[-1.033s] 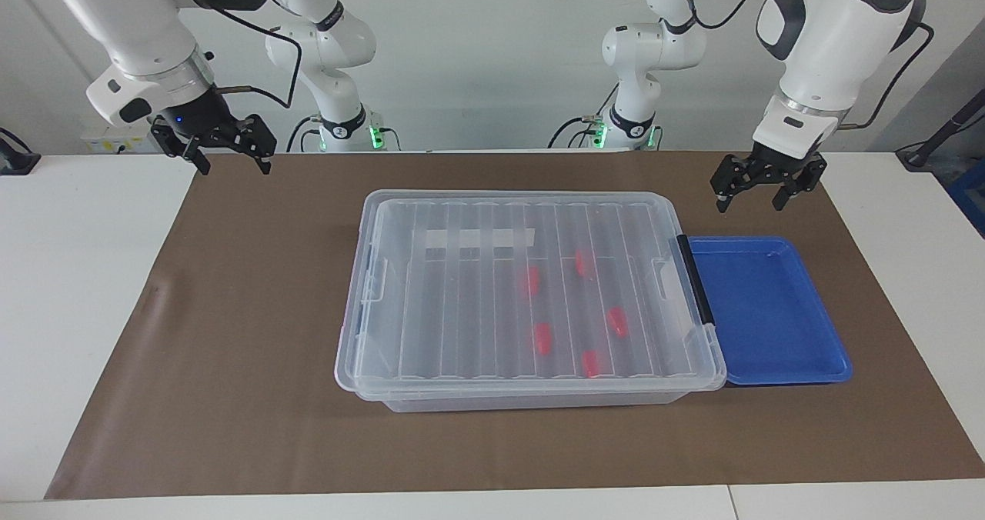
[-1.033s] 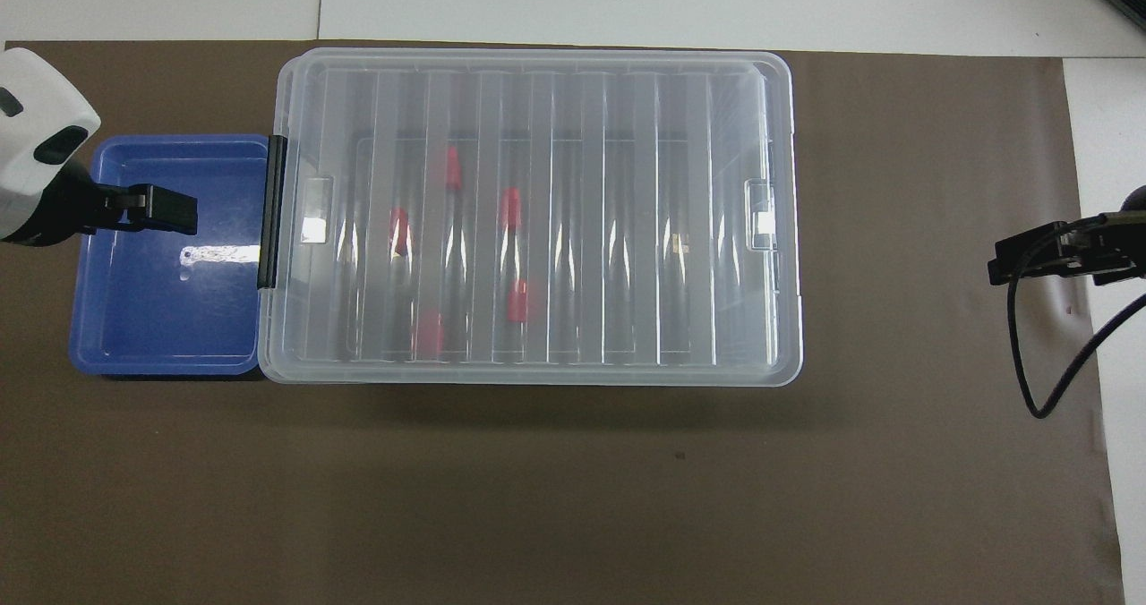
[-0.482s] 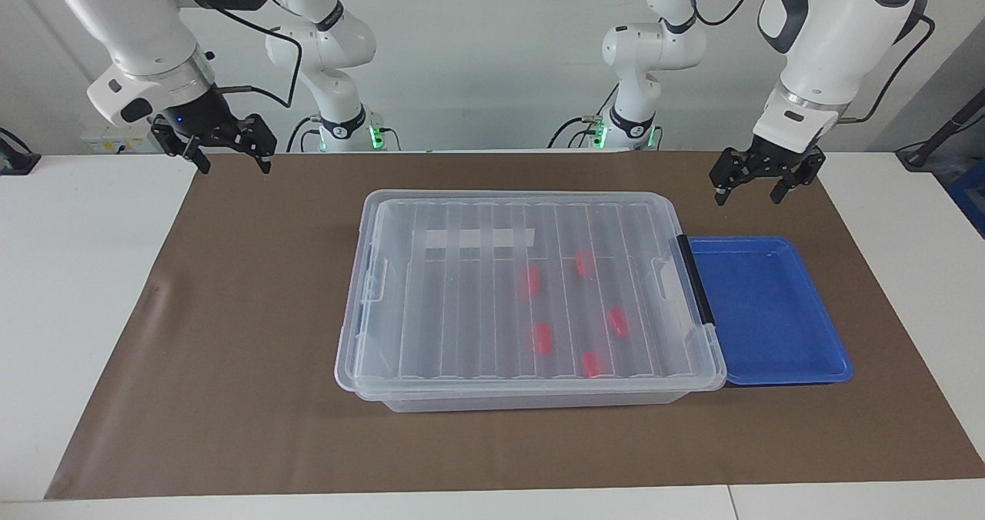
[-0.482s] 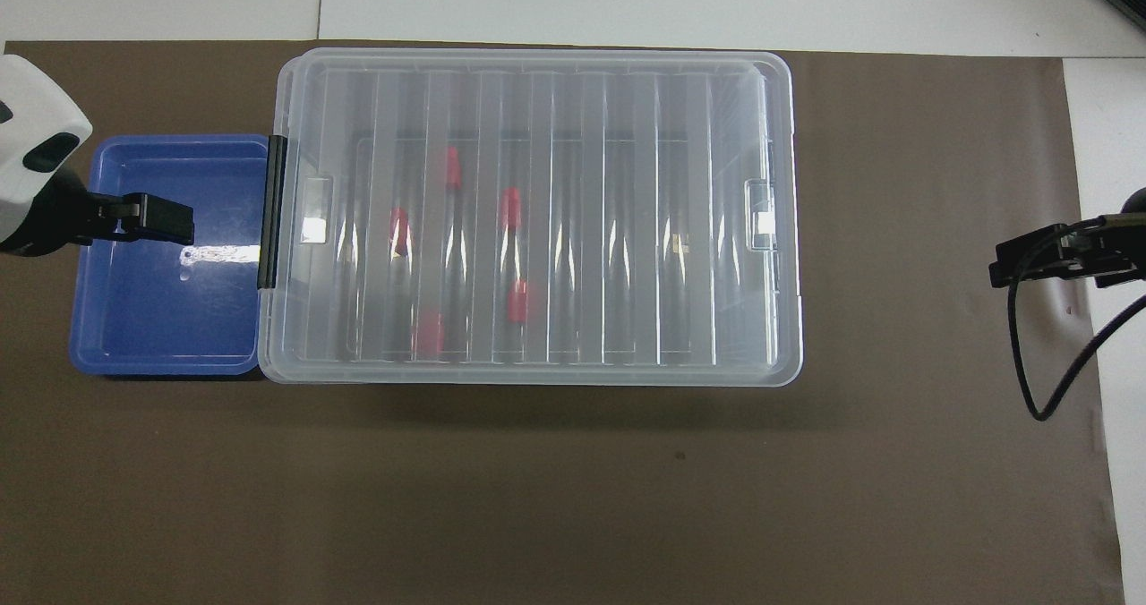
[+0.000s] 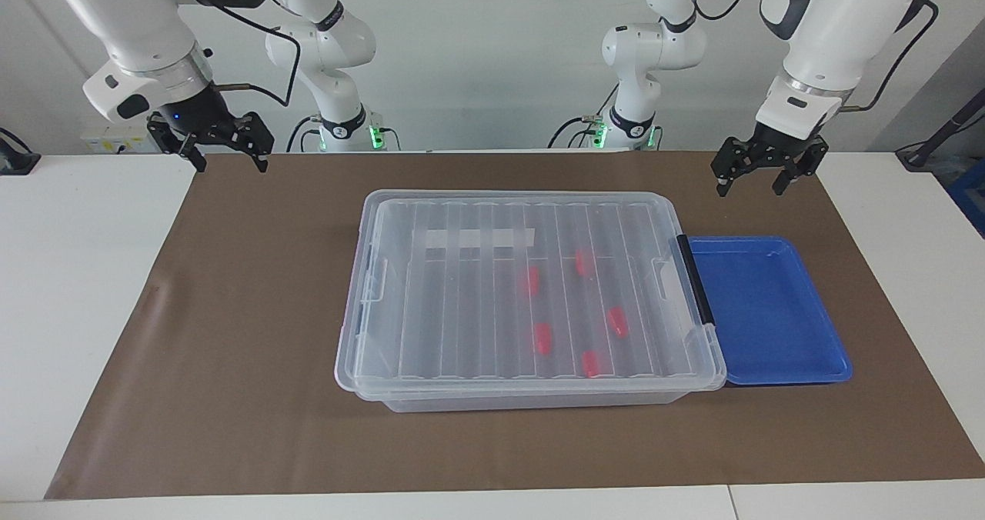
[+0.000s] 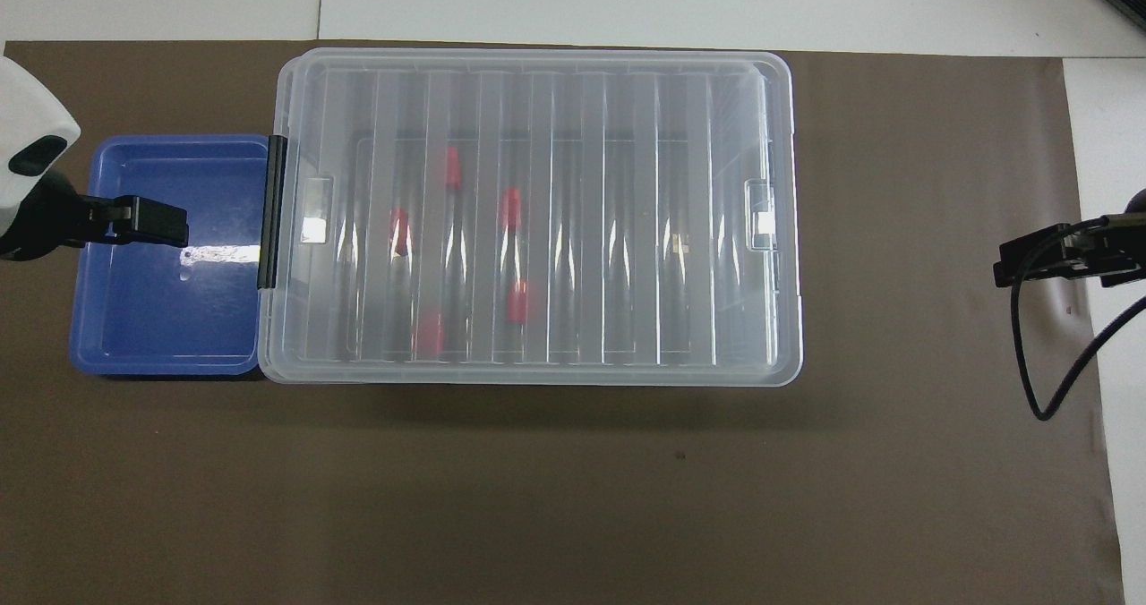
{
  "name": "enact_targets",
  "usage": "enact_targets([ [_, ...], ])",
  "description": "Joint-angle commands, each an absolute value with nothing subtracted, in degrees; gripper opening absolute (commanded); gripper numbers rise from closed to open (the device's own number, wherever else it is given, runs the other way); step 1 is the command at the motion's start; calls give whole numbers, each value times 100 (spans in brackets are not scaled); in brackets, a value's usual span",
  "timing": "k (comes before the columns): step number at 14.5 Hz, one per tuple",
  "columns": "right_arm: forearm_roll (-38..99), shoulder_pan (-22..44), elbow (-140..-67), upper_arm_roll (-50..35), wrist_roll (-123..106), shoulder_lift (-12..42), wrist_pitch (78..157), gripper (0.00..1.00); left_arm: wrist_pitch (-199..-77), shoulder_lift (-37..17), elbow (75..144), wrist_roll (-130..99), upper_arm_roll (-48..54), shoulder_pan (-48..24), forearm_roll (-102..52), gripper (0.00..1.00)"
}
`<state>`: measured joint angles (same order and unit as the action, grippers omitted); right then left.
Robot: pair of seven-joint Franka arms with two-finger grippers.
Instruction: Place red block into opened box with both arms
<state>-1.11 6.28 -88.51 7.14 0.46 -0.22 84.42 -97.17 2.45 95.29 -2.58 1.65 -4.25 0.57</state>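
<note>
Five small red blocks lie inside a large clear plastic box at the middle of the worktop. They show as blurred red shapes through the box's ribbed translucent lid, which sits closed on top. The blocks lie apart from one another, all in the half of the box toward the left arm's end of the worktop. A white label strip shows through the lid on the side nearer the robots.

A black handle runs along the end of the box that faces the left arm's end. Touching that end is a flat blue tray, with nothing in it. Box and tray both rest on a brown mat that covers most of the white worktop.

The left gripper hangs in the air over the tray; its jaws stand wide and hold nothing. The right gripper hangs over the mat near the middle of its edge at the right arm's end, well apart from the box; its jaws are also wide and hold nothing.

Two slimmer white arms with green lights at their bases stand at the robots' edge of the worktop.
</note>
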Motion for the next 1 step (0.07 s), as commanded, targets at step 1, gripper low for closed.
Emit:
enact_targets([
  [1, -123, 571, -8842, 650, 141, -62, 8429, 100, -9483, 281, 9360, -237, 114, -448, -44, 100],
])
